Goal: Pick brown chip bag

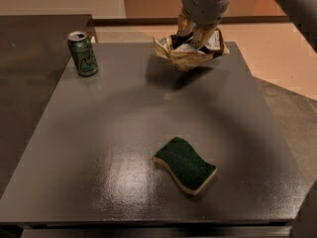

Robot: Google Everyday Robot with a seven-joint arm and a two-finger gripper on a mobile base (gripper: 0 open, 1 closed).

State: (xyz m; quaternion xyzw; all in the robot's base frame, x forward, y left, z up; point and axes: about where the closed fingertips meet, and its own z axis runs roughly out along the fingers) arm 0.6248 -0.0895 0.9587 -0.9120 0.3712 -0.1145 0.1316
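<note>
End effector [193,35] clamped on brown chip bag [185,58], bag held above table [119,133]

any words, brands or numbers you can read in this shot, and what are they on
No text here can be read.
green soda can: pale script logo on its side, too blurred to read.
brown chip bag, clamped by the gripper over the far side of the table: print on its white panel, too small to read.
sponge: no marking seen.
</note>
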